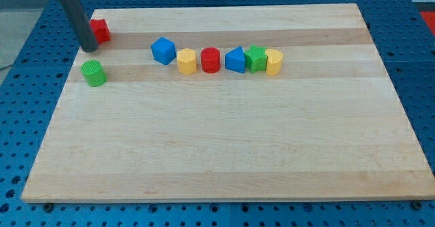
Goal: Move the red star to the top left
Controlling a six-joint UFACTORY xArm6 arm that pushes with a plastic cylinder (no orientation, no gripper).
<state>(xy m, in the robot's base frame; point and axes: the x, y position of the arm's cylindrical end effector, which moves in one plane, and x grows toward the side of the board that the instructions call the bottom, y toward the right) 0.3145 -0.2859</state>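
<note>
Partly, my tip (89, 49) hid the red star (100, 30), touching its left side, near the wooden tabletop's (217, 152) top left; my end effector showed.

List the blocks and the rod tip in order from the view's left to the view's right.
green cylinder and my tip overlap at the far left, then red star → blue cube → yellow block → red cylinder → blue triangular block → green block → second yellow block.
</note>
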